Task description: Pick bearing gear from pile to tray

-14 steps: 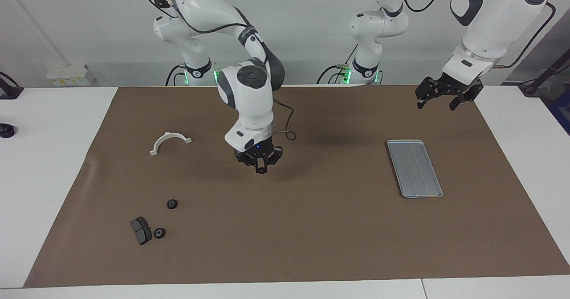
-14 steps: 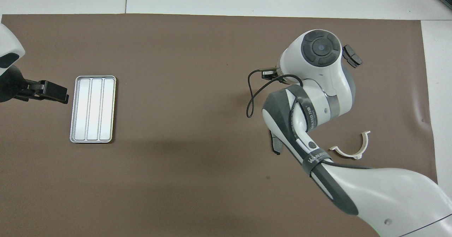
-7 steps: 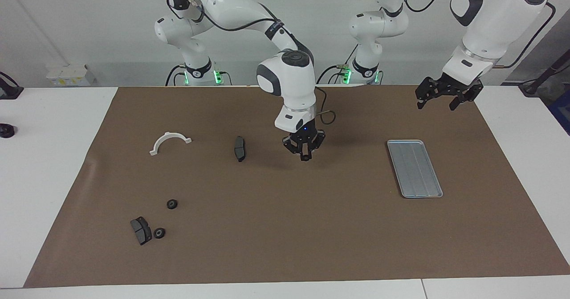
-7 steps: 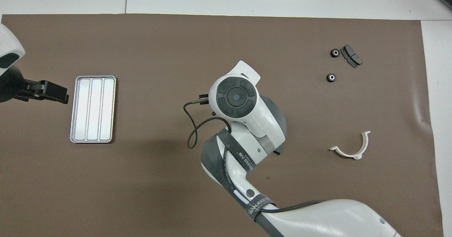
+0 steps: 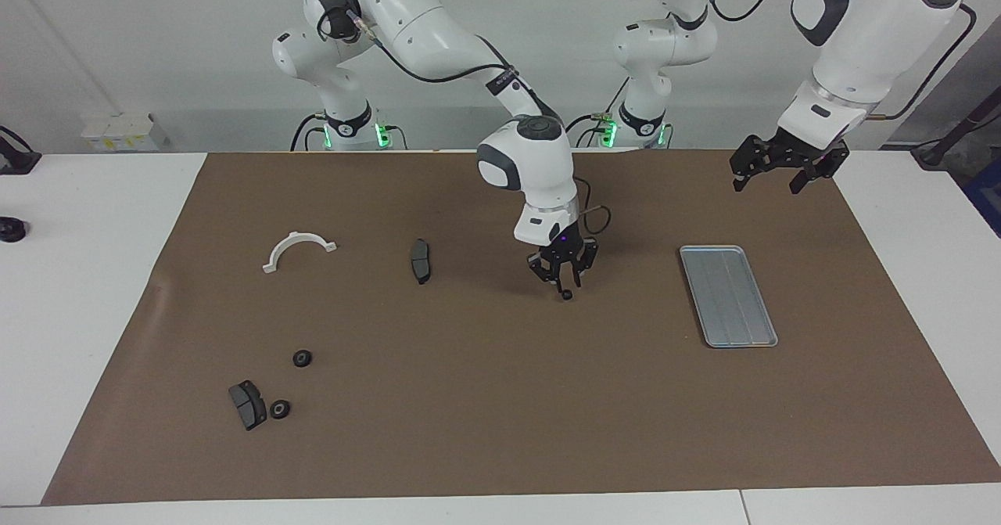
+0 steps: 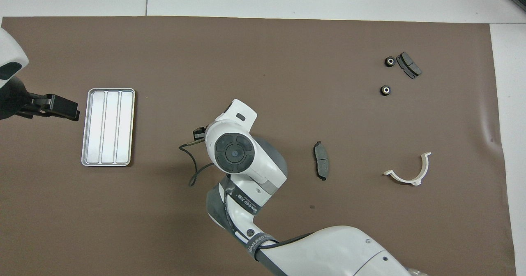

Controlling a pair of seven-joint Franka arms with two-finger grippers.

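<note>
Tray point(image 5: 727, 296) — brown mat point(image 5: 485, 431), white wall point(image 5: 156, 40)

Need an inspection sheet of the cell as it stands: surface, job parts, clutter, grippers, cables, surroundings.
Surface: brown mat on a white table, lying flat.
Job's things: tray holds no parts. Two black rings and a grey pad sit in the pile at the right arm's end. Small black part just under the right gripper, short of the tray; held or not, cannot tell.
Clutter: white bracket; second pad beside it.
Grippers: right gripper over mid-mat. Left gripper open, empty, waiting over the mat's side edge.
Cables: black cable loops off the right wrist.
Surroundings: white box by the wall.
</note>
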